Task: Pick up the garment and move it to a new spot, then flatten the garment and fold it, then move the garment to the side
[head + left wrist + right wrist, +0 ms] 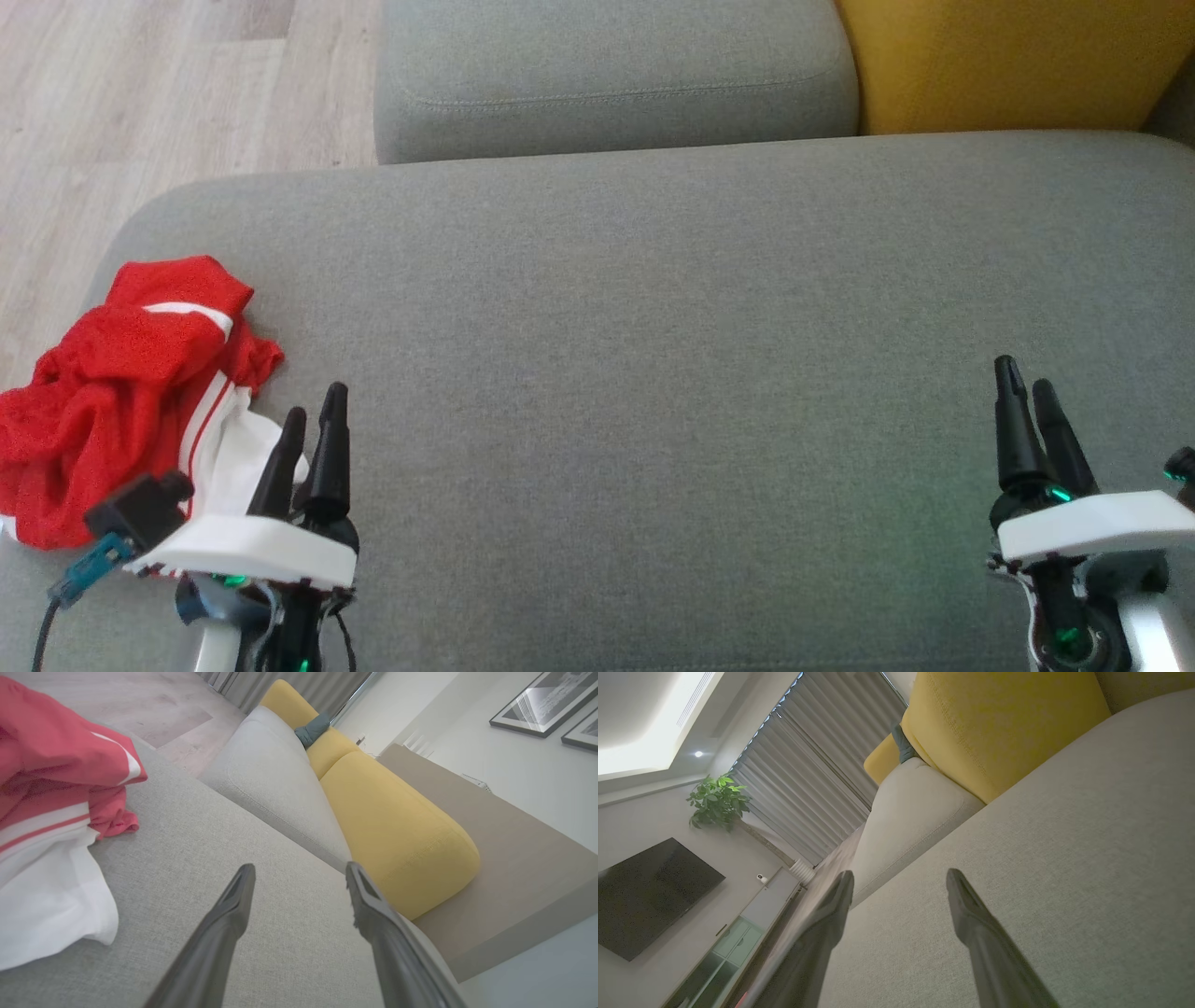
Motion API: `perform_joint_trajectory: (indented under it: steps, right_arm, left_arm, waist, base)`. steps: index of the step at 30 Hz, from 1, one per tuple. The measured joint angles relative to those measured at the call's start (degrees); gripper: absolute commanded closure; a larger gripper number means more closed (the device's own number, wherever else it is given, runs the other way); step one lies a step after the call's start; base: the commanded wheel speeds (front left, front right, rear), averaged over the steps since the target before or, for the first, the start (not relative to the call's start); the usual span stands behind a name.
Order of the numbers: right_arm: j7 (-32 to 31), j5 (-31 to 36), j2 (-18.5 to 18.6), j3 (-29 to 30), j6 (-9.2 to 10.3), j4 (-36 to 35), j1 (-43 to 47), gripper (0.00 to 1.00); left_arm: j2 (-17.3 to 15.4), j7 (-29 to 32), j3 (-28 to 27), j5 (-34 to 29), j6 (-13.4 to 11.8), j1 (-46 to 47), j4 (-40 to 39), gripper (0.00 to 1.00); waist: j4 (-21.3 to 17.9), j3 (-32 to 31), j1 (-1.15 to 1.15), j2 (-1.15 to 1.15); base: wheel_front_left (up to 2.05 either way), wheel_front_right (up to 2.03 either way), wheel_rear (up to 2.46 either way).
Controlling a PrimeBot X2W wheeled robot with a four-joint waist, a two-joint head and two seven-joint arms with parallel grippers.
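A crumpled red garment [131, 392] with white stripes and a white panel lies bunched at the near left end of the grey sofa seat [653, 327]. My left gripper [316, 411] hovers just right of it, open, nothing between its fingers. In the left wrist view the garment [51, 812] sits at the left, apart from the open left gripper [301, 872]. Far off at the lower right of the head view, my right gripper [1024, 378] is open and empty over bare cushion. The right wrist view shows the right gripper [901, 877] open above the grey fabric.
A grey back cushion [607, 75] and a yellow cushion [1008, 61] line the far side of the seat. Wooden floor [140, 93] lies beyond the seat's left edge. The seat's middle and right are bare grey fabric.
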State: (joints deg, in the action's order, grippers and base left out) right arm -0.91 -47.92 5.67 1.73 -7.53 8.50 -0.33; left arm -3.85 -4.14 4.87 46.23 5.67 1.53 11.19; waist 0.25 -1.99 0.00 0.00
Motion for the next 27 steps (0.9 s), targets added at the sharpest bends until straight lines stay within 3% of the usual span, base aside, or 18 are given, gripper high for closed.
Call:
perform_joint_trajectory:
  steps: [27]
  right_arm:
    - [1.93,19.34,0.05,-1.32,0.0,-0.57,1.2,0.0]
  left_arm:
    - [-2.69,-4.22,3.71,-19.25,-2.68,-0.24,0.3,0.0]
  waist:
    - [0.4,-1.43,0.0,0.0]
  base:
    - [0.0,0.0,0.0]
